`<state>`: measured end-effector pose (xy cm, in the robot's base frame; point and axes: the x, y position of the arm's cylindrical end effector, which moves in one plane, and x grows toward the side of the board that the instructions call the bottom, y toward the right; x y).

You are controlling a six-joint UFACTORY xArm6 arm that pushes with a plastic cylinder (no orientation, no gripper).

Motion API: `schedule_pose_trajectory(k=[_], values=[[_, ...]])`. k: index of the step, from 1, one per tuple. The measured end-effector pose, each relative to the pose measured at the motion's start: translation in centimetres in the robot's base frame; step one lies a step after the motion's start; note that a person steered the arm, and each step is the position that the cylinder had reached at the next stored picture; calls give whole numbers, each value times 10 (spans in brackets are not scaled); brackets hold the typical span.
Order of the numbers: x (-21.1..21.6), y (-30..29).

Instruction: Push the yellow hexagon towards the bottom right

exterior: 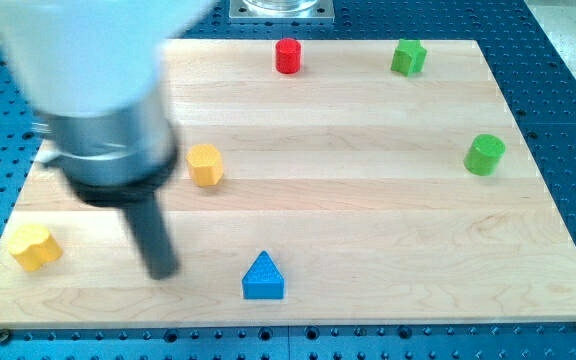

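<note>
Yellow hexagonal block (205,164) on pale wooden board (368,230), left of centre, upright, touching nothing. Just to its left, bulky blurred arm housing (108,120), grey and black, overhanging the board's upper left area.

Dark straight rod descending from that housing; my tip (162,273) down at the board, below and slightly left of the hexagon, clearly apart from it. No jaws on this tool: plain rod only, holding nothing, touching no block.

Second yellow block (35,246), lobed and irregular in shape, near the board's left edge toward the bottom, well left of the tip. Blue triangular block (263,277) near the bottom edge, right of the tip and below-right of the hexagon. Tip between these two, nearer the blue one.

Red cylindrical block (287,56) at the top edge, near centre. Green block (408,57), angular, exact shape hard to make out, at the top toward the right. Green round block (485,154) near the right edge, at about the hexagon's height, well apart from it.

Blue perforated table surface (568,120) around the board on all sides. Grey metal mount (281,9) at the view's top, centre.
</note>
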<state>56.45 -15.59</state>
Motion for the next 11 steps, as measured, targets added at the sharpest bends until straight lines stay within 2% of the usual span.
schedule_pose_trajectory(k=[1,2,3,4,6,7,8,10,11], values=[[-55,-40],[-113,-14],[-123,87],[-113,201],[-72,270],[-62,273],[-79,278],[-23,357],[-15,361]])
